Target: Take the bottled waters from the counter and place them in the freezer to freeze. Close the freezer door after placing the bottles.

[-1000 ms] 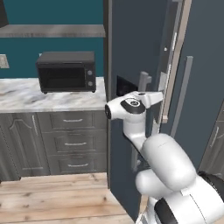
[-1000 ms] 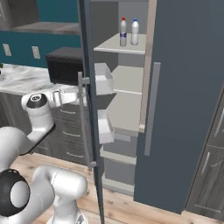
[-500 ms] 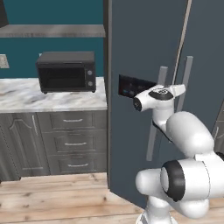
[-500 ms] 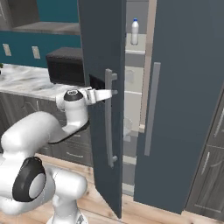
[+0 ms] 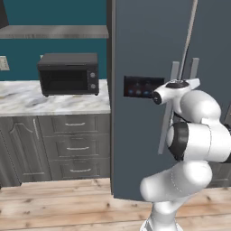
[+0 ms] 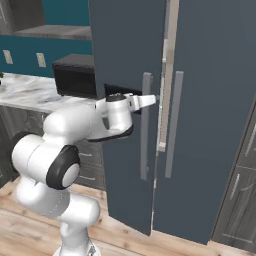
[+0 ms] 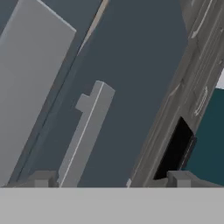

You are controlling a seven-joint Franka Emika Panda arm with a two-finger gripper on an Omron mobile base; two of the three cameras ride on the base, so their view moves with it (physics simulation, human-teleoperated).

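Freezer door (image 6: 125, 125) nearly shut, thin gap in right base view.

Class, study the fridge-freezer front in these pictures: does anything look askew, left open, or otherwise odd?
One thing stands out: the freezer door is not quite shut. A pale sliver of the interior shows along its edge beside the neighbouring door, wider near the top. The gripper, jaws open, sits by the door's handle. Nothing looks spilled or damaged.

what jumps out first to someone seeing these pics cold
The tall slate freezer door, nearly shut with a thin gap, dominates the middle. The white arm's end effector sits at its long grey handle, jaws spread. A black microwave stands on the marble counter to the left.
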